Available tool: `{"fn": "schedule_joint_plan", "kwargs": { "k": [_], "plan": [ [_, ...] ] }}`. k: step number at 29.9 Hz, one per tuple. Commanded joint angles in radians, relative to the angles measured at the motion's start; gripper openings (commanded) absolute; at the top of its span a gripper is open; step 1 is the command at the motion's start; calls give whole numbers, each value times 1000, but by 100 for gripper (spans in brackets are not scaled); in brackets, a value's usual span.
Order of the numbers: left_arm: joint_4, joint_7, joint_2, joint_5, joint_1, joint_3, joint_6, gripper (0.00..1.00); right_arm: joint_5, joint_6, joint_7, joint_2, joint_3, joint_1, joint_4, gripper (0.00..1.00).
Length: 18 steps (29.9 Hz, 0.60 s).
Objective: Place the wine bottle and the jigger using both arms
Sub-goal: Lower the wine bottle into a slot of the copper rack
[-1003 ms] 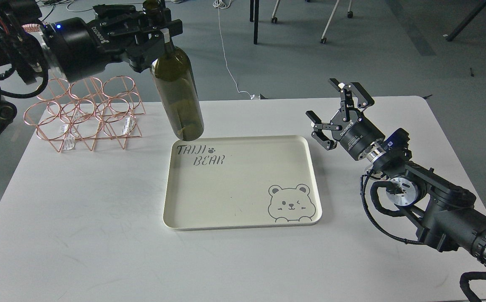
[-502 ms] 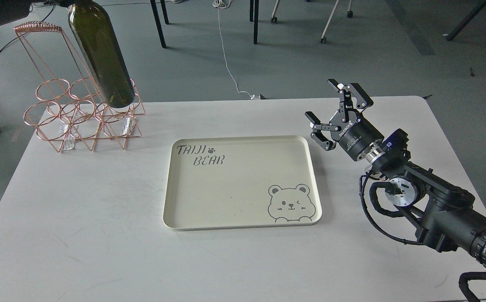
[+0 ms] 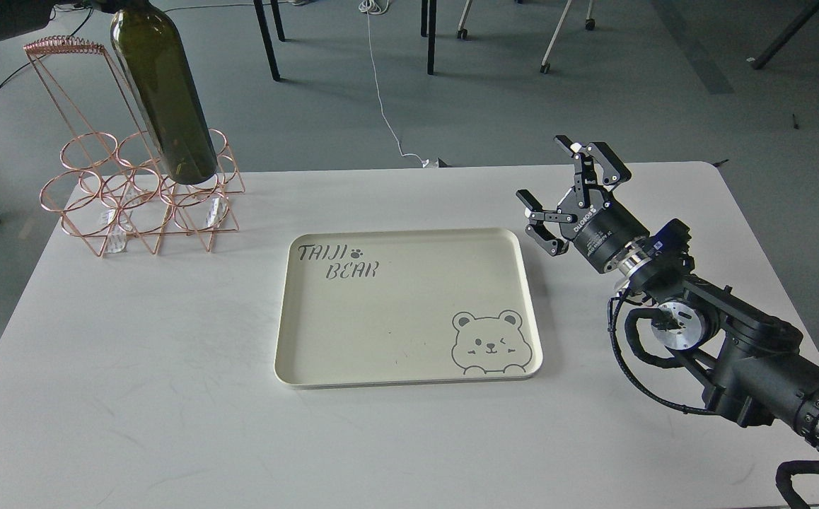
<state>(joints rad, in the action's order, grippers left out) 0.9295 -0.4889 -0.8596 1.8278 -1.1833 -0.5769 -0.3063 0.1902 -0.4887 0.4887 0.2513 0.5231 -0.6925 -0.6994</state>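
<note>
- Tall dark green glass bottle (image 3: 163,99) hangs over the copper wire rack (image 3: 142,187), bottom down, top leaning left; its neck is cut off.
- Left gripper is hidden.
- Right gripper (image 3: 569,189) fingers are spread apart, holding nothing.

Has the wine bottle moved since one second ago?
Yes. The wine bottle was above the back left corner of the tray; now it has gone left and hangs over the copper wire rack, tilted.
</note>
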Motion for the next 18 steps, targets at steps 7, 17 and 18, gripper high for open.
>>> {"fn": "schedule_joint_plan", "kwargs": {
  "k": [7, 17, 18],
  "plan": [
    [-20, 0, 7, 1, 4, 9, 1, 14, 0, 0, 0, -1, 0, 1, 0, 99],
    [-69, 0, 31, -1, 5, 25, 19, 14, 0, 0, 0, -1, 0, -1, -2, 99],
    [-72, 0, 31, -1, 5, 25, 19, 14, 0, 0, 0, -1, 0, -1, -2, 99]
  ]
}}
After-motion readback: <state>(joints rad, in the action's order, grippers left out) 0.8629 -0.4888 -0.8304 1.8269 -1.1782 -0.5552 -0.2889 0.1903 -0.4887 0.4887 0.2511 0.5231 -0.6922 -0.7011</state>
